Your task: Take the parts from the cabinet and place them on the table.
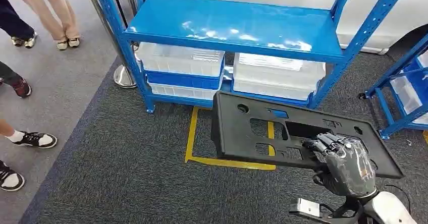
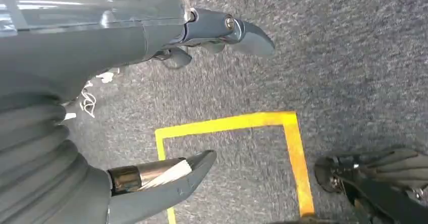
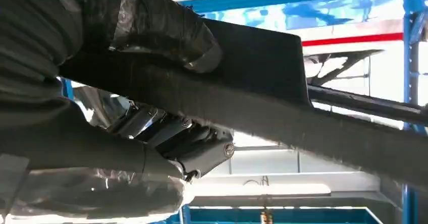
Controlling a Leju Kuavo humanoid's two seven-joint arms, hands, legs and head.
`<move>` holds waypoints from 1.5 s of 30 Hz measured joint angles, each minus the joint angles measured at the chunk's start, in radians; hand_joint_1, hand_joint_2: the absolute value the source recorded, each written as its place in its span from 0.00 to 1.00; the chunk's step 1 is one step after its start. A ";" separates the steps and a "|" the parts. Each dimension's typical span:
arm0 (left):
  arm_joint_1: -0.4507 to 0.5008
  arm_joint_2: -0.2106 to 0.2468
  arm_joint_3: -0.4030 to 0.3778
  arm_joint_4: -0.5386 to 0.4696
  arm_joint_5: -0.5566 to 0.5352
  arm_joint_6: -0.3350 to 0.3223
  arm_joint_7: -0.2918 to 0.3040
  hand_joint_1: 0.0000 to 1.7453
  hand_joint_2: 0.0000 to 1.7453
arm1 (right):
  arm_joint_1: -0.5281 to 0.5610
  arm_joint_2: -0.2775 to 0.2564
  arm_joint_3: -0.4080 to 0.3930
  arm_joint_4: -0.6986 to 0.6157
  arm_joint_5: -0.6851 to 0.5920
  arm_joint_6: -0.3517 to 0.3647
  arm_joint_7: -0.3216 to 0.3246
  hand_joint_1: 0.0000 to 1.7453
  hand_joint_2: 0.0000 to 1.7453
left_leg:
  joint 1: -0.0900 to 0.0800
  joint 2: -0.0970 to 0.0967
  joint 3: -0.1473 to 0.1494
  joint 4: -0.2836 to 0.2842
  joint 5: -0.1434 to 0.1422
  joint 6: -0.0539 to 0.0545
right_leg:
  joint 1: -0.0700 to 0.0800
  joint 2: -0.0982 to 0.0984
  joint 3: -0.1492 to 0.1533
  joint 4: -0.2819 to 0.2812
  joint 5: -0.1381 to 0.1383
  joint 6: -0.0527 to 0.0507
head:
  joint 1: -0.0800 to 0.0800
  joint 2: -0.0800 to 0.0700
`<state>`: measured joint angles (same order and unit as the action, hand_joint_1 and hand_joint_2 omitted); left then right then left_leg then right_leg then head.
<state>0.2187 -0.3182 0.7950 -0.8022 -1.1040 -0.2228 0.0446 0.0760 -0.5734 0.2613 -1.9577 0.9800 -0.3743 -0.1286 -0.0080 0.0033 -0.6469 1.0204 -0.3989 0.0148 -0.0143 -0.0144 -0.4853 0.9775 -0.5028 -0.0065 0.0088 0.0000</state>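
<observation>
Right robot hand [image 1: 344,159] has its fingers hooked through a cutout in the black plastic panel [image 1: 262,133], holding it up flat-ish at about 5 o'clock, out in front of the blue cabinet [image 1: 237,27] at 12. Left robot hand [image 2: 151,82] hangs over the carpet [image 1: 126,168], fingers apart, holding nothing.

One black panel [image 1: 262,133]; two blue racks, one [image 1: 237,27] behind the panel and another [image 1: 404,82] to its right; four clear bins under the nearer rack's shelf.
</observation>
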 joint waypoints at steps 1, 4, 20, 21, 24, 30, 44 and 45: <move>0.001 0.000 0.001 -0.002 0.000 0.000 0.000 0.00 1.00 | -0.002 0.000 0.001 0.001 -0.001 0.001 0.000 1.00 1.00 | 0.001 0.000 -0.017 0.048 -0.067 -0.005 | -0.001 0.002 -0.015 -0.001 0.011 -0.010 | 0.000 0.000; 0.001 -0.001 0.001 -0.002 -0.002 0.000 0.000 0.00 1.00 | -0.002 0.002 0.003 0.003 -0.003 0.003 0.000 1.00 1.00 | 0.009 0.000 -0.061 0.260 -0.208 -0.017 | 0.000 0.001 -0.060 0.010 0.042 -0.014 | -0.001 0.000; 0.000 -0.024 0.040 -0.042 -0.037 -0.034 -0.005 0.00 1.00 | -0.011 0.003 0.013 0.022 -0.011 0.003 0.000 1.00 1.00 | 0.006 0.007 0.099 -0.025 -0.064 0.041 | -0.008 0.008 -0.227 0.329 -0.108 0.045 | 0.002 0.000; -0.001 -0.024 0.043 -0.043 -0.037 -0.036 -0.006 0.00 1.00 | -0.011 0.003 0.013 0.024 -0.011 0.003 0.000 1.00 1.00 | 0.006 0.007 0.082 -0.019 -0.056 0.040 | -0.008 0.008 -0.211 0.339 -0.077 0.046 | 0.002 0.000; -0.001 -0.027 0.045 -0.043 -0.038 -0.037 -0.006 0.00 1.00 | -0.013 0.003 0.014 0.027 -0.012 0.004 0.000 1.00 1.00 | 0.006 0.006 0.040 0.005 -0.041 0.031 | -0.008 0.008 -0.063 0.159 0.013 0.040 | 0.002 0.000; 0.001 -0.031 0.051 -0.049 -0.038 -0.040 -0.009 0.00 1.00 | -0.022 0.004 0.015 0.027 -0.019 0.008 0.000 1.00 1.00 | 0.002 0.004 0.016 0.007 -0.005 -0.004 | -0.008 0.009 -0.021 0.023 -0.014 0.005 | 0.002 0.000; -0.001 -0.031 0.052 -0.063 -0.047 -0.051 -0.042 0.00 1.00 | -0.026 0.006 0.017 0.027 -0.025 0.010 0.000 1.00 1.00 | -0.003 0.000 0.221 -0.042 -0.170 0.019 | -0.002 -0.002 -0.183 0.052 0.130 0.029 | -0.002 0.000; 0.001 -0.032 0.054 -0.063 -0.051 -0.051 -0.044 0.00 1.00 | -0.025 0.006 0.017 0.027 -0.025 0.010 0.000 1.00 1.00 | 0.001 -0.001 0.215 -0.051 -0.153 0.029 | -0.002 -0.004 -0.186 0.048 0.139 0.037 | 0.000 0.000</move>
<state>0.2195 -0.3498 0.8488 -0.8652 -1.1551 -0.2739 0.0008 0.0509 -0.5669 0.2785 -1.9306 0.9548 -0.3643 -0.1286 -0.0072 0.0023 -0.4315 0.9696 -0.5517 0.0442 -0.0159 -0.0182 -0.6709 1.0257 -0.3637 0.0306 0.0088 0.0000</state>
